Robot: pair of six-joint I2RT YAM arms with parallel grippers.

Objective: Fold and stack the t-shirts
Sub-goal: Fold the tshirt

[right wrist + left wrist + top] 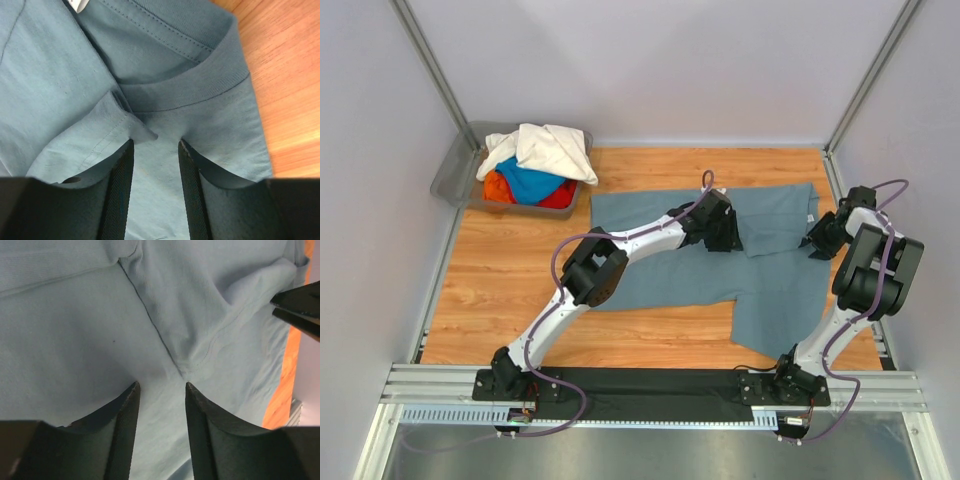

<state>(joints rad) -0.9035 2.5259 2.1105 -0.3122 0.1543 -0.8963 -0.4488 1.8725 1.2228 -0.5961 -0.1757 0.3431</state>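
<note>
The large slate grey-blue t-shirt (pixel 770 290) lies spread on the wooden table, with one part folded over near its right end. My left gripper (pixel 725 232) is low over the shirt's middle. In the left wrist view it (pixel 161 385) is open, its jaws either side of a seam junction in the cloth (pixel 75 340). My right gripper (pixel 817 240) is at the shirt's right edge. In the right wrist view it (pixel 156 142) is open and pressed on the cloth just below the collar (pixel 190 90), beside a folded hem. The white neck label (pixel 80 5) shows at the top.
A grey plastic bin (pixel 455 172) at the back left holds a cream-white shirt (pixel 550 148), a bright blue one (pixel 530 182) and a red-orange one (pixel 496 187). Bare wood (pixel 510 270) lies left of the spread shirt. Walls stand close on three sides.
</note>
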